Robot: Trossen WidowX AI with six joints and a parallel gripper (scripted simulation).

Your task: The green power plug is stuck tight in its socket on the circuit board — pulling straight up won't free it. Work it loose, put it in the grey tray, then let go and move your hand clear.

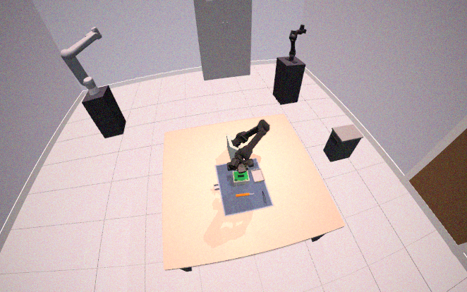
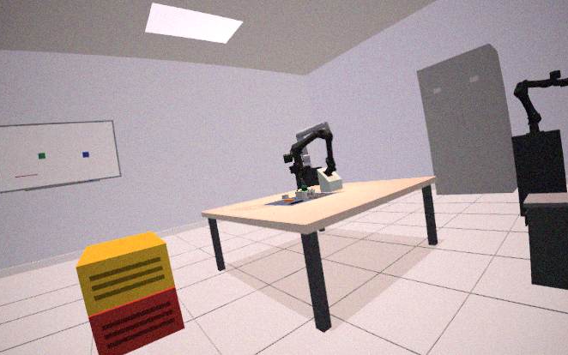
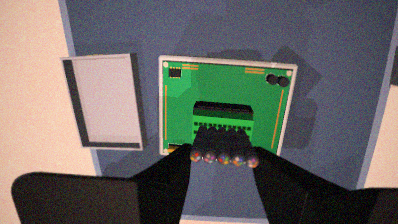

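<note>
Starting from the left edge of the worktop (image 1: 187, 217) (image 2: 370, 190) (image 3: 30, 150) in the top view, the eye meets a small pale piece (image 1: 216, 187) (image 2: 285, 196) beside the blue mat (image 1: 231, 204) (image 2: 274, 203) (image 3: 115, 17). Farther right, the circuit board (image 1: 235, 178) (image 2: 301, 195) (image 3: 180, 95) rests on the mat. The green power plug (image 2: 304, 186) (image 3: 245, 123) is at its dark socket (image 3: 222, 108), apparently seated in it, though the wrist view does not settle how deep. The tool (image 1: 241, 168) (image 2: 303, 183) (image 3: 221, 152) is pinching the plug, its two fingers on either side of the dark wires (image 3: 223, 142).

The plug's long axis runs along its row of holes, roughly parallel to the line from one finger to the other. That is the relation the coming move turns on: a gentle rock, probably along that axis so one end lifts and then the other, should loosen it better than a straight pull. Too hard a swing could slip the grip or drag the board.

Just right of the board, toward the worktop's right edge, lies the grey tray (image 1: 257, 175) (image 2: 311, 193) (image 3: 136, 100); in the wrist view it appears left. Only this short sideways carry would follow once the plug is free. Release and withdrawal remain.
</note>
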